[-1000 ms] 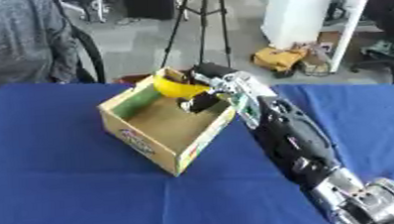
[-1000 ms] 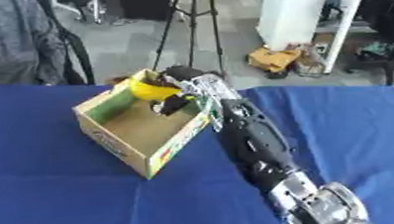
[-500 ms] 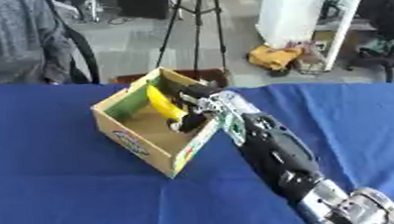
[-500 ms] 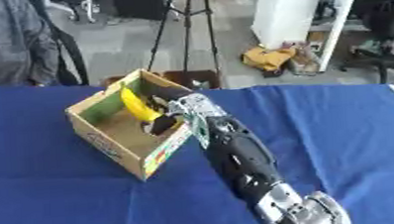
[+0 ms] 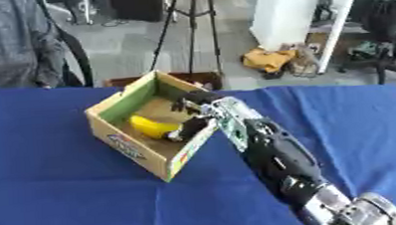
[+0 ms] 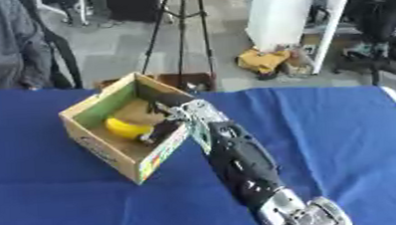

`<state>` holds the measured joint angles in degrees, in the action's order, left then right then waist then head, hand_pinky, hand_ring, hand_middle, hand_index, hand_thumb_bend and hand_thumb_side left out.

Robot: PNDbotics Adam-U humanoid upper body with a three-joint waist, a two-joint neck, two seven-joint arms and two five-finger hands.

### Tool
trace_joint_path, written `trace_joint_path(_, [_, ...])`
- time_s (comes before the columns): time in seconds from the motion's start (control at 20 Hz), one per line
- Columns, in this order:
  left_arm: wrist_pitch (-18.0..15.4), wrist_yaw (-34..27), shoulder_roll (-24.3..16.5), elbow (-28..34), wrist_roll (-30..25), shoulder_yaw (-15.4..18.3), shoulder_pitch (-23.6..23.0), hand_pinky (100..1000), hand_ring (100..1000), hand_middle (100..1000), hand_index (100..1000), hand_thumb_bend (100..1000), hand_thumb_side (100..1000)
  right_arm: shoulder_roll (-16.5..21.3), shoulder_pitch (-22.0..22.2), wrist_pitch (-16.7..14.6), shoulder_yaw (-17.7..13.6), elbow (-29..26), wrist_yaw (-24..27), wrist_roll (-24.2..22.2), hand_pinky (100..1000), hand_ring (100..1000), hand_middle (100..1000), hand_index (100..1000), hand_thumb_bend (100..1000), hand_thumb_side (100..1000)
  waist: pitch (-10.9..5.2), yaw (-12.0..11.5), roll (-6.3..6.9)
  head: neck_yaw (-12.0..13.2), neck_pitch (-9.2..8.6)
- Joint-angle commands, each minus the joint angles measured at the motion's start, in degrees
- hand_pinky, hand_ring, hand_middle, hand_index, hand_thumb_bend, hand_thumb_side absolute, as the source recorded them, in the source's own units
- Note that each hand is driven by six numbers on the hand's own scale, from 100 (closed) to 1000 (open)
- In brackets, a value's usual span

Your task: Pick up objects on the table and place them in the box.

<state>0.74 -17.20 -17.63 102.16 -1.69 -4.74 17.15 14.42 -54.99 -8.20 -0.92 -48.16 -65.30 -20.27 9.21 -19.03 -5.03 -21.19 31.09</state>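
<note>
A yellow banana (image 5: 151,126) lies on the floor of the open cardboard box (image 5: 122,143) on the blue table. My right arm reaches in from the lower right, and my right hand (image 5: 200,115) sits inside the box at its right wall. Its dark fingers (image 6: 162,130) are spread, one set by the banana's right end, another higher up near the box's back. The fingers do not wrap the banana. My left hand shows in neither view.
The blue cloth table (image 5: 60,204) stretches around the box. A person in grey (image 5: 9,48) sits at the far left edge. Behind the table stand a tripod (image 5: 187,25), a white cabinet (image 5: 284,13) and floor clutter.
The banana has gone from above the box's rim down onto its floor. My right hand followed it in and its fingers have spread off it.
</note>
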Motion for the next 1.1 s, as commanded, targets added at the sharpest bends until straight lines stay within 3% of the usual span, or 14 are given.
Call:
trace_joint_path(0.05, [-0.28, -0.04, -0.57, 0.79, 0.21, 0.55, 0.47, 608, 621, 683, 697, 570, 1000, 2.42, -0.96, -1.45, 0.48, -4.68, 1.24, 3.21, 635, 697, 733, 851, 348, 645, -1.07, 0.8, 0.52, 0.68, -0.56])
trace_joint_path(0.25, [-0.48, 0.1, -0.79, 0.62, 0.72, 1.07, -0.07, 607, 620, 682, 697, 569, 1000, 5.52, -0.01, -3.15, 1.23, -11.63, 8.38, 9.18, 606, 637, 662, 806, 239, 638, -1.32, 3.91, 0.44, 2.51, 0.0])
trace_joint_path(0.45, [-0.73, 0.39, -1.09, 0.34, 1.33, 1.7, -0.92, 607, 620, 681, 696, 566, 1000, 11.34, 3.73, -3.99, 2.53, -21.46, 18.25, 13.41, 602, 623, 636, 793, 148, 658, -1.37, 8.23, 0.45, 5.84, 0.62])
trace_joint_path(0.55, [-0.87, 0.53, -1.21, 0.23, 1.68, 2.06, -1.18, 607, 619, 681, 696, 559, 1000, 13.82, 7.53, -3.85, 2.37, -27.19, 24.82, 15.59, 599, 617, 624, 790, 100, 685, -1.28, 10.4, 0.54, 6.97, 0.69])
trace_joint_path(0.75, [-1.02, 0.83, -1.5, 0.11, 2.28, 2.57, -1.58, 608, 622, 683, 696, 564, 1000, 17.11, 17.36, -1.6, 0.71, -36.54, 39.73, 21.1, 592, 612, 609, 790, 100, 725, -1.04, 14.1, 0.99, 9.89, 0.87])
trace_joint_path(1.1, [-1.05, 1.26, -1.99, -0.1, 3.21, 3.05, -1.93, 609, 627, 689, 695, 563, 1000, 16.71, 31.44, 2.31, -4.06, -41.43, 60.72, 33.19, 575, 593, 587, 772, 100, 796, -0.66, 18.06, 1.38, 13.19, 0.75])
